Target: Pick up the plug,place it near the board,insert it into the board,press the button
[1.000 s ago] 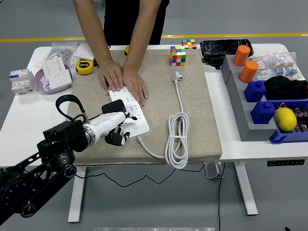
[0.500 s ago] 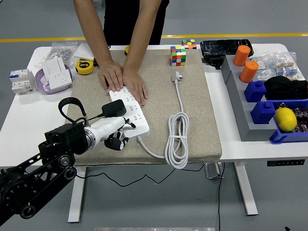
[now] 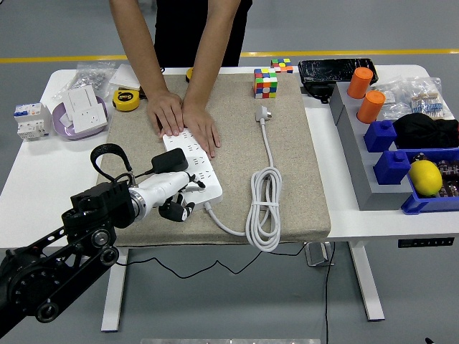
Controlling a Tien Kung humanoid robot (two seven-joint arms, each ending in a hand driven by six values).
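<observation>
Beige matting (image 3: 287,143) is covering the white table, cushioning the board (image 3: 192,166). Left hand (image 3: 174,193) is at the button on the board's near end (a person's hands (image 3: 185,122) are steadying the far end).

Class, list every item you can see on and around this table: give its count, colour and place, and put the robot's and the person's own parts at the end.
Power strip: one, white, left half of mat.
Black plug: one, on the strip's near end.
Coiled cable: one, white, mat's near right part.
Mat: one, beige, table middle.
Puzzle cubes: two, multicoloured, mat's far edge.
Tape measure: one, yellow, far left.
Orange cylinders: two, grey rack, right.
Blue bin: one, right.
Lemon: one, yellow, near-right bin.
Left hand: robot's, at the strip's button.
Person's hands: two, pressing the strip's far end.
</observation>
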